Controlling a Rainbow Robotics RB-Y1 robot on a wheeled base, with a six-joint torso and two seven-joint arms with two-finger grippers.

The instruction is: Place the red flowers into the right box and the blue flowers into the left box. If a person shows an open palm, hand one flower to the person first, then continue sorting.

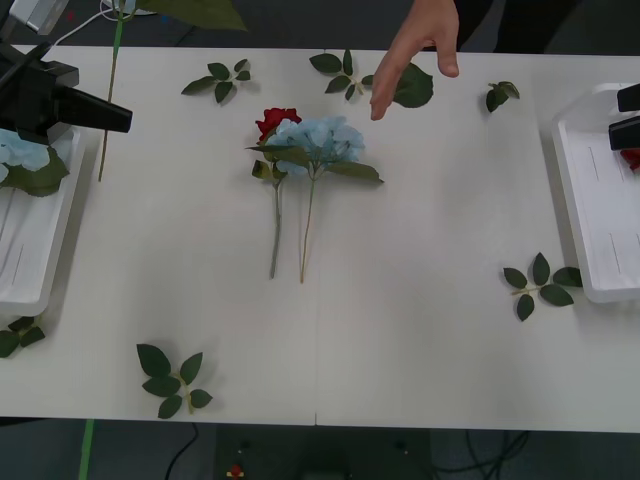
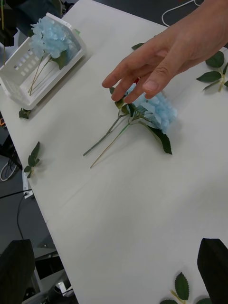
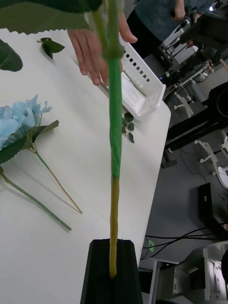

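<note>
A red flower point(image 1: 276, 121) and a blue flower point(image 1: 322, 138) lie side by side at the table's middle, stems pointing toward me. A person's hand point(image 1: 418, 48) reaches in from the far edge with fingers stretched, hovering over that pair point(image 2: 154, 108). My left gripper point(image 1: 110, 112) is raised over the left box point(image 1: 30, 250) and is shut point(image 3: 112, 266) on a long green flower stem point(image 3: 114, 142); its head is out of view. Another blue flower point(image 1: 20, 155) lies in the left box. My right gripper point(image 1: 625, 115) stands open point(image 2: 115, 242) over the right box point(image 1: 590, 220), where a bit of red point(image 1: 632, 158) shows.
Loose green leaf sprigs lie scattered: three along the far side point(image 1: 220, 80) point(image 1: 350, 75) point(image 1: 500, 93), one before the right box point(image 1: 540, 282), one at the front left point(image 1: 170, 380), one beside the left box point(image 1: 18, 335). Bare tabletop point(image 1: 420, 330) spreads in front of the flowers.
</note>
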